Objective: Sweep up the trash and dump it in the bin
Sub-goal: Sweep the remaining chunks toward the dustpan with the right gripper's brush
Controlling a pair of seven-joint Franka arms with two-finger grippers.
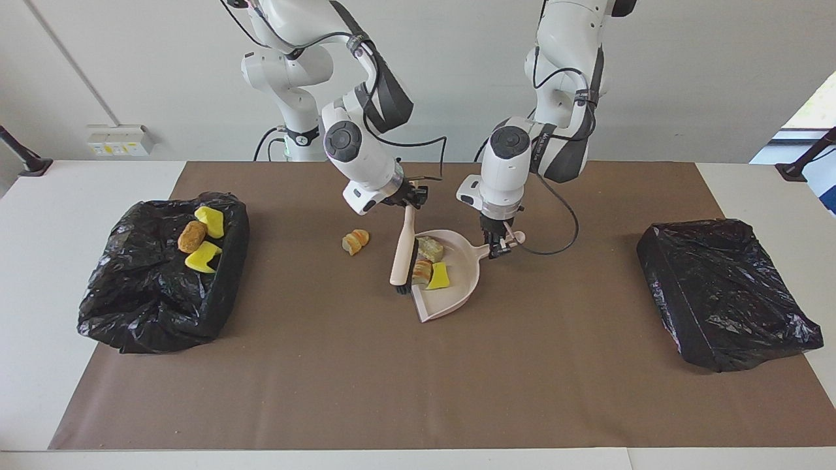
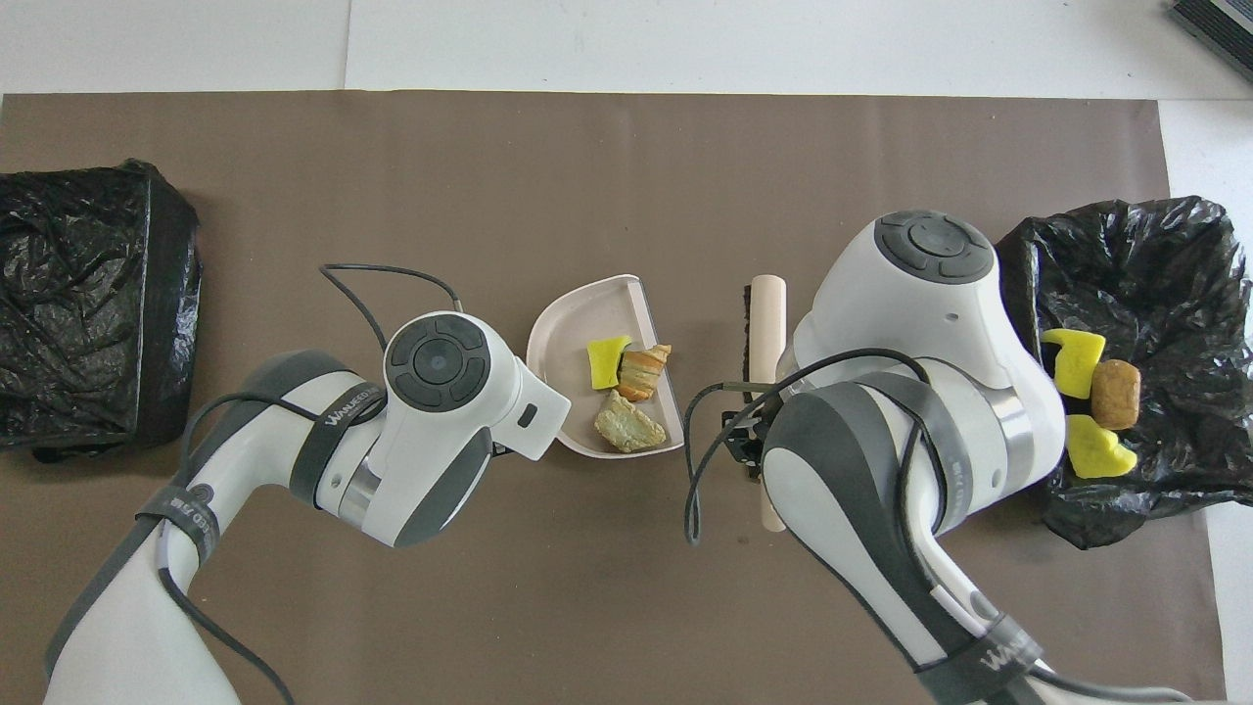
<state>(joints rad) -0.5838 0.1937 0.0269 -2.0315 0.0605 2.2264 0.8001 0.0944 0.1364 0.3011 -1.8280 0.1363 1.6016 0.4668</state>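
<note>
The right gripper (image 1: 410, 199) points down and its jaws hold the brush (image 1: 403, 256), which is clear of the dustpan (image 1: 457, 287). The left gripper (image 1: 499, 247) bends down, jaws holding the dustpan's handle. Three scraps (image 1: 431, 264) sit in the dustpan, one scrap (image 1: 355, 241) lies on the worktop (image 1: 326, 378), and three lie in the bin (image 1: 163, 274).

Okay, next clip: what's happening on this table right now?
Mid-sweep. The right gripper holds a brush in the air near the dustpan mouth; the left gripper holds the dustpan's handle. Three scraps sit in the pan, and one orange scrap lies on the brown mat beside the brush. Three more pieces are already in the open bin at the right arm's end.
</note>
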